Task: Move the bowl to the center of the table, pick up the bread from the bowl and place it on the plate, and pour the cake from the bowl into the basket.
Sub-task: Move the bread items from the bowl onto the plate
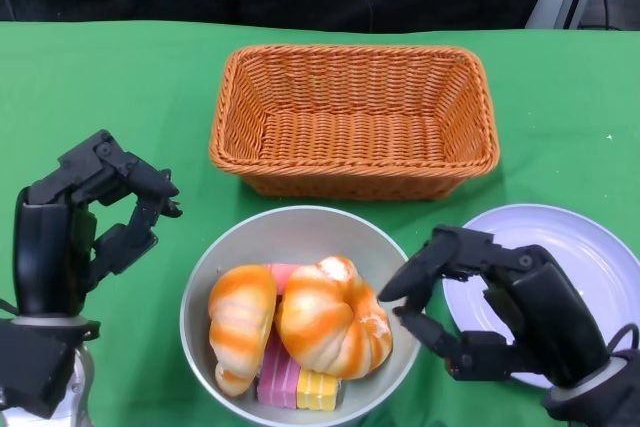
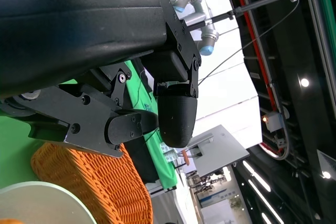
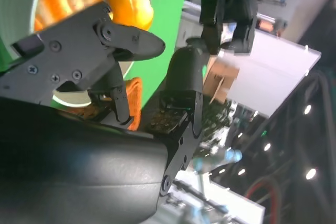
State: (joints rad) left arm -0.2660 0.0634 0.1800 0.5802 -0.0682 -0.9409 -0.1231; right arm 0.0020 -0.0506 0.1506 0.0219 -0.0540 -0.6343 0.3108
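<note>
Covering the table (image 1: 100,77), green cloth meets dark backdrop; left hand shut, right hand slightly open, both holding nothing.

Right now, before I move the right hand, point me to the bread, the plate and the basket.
bread (image 1: 330,317): head view, on the top crust of the larger roll in the bowl.
plate (image 1: 600,257): head view, on its bare surface beyond the right hand.
basket (image 1: 350,132): head view, on its woven floor.
</note>
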